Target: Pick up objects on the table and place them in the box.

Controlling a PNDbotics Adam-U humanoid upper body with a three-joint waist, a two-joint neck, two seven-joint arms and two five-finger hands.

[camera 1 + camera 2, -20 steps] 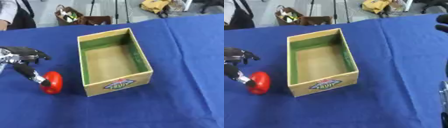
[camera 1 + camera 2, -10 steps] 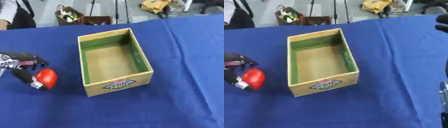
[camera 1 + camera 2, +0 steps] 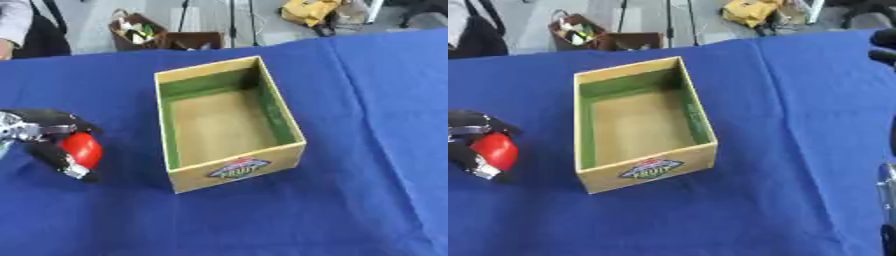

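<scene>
1. My left hand point(image 3: 48, 142) had its fingers curled round a red object point(image 3: 81, 149), holding it over the blue tablecloth point(image 3: 350, 200).
2. To the right of that hand sat the open cardboard box point(image 3: 229, 122), near it but apart, nothing visible inside.
3. Far right of the box, only dark parts of my right hand point(image 3: 883, 42) showed at the edge; I couldn't tell its state.

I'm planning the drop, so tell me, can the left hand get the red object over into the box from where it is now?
Probably yes. The left hand is curled round the red object, just left of the open box, with only bare blue cloth between them.
</scene>
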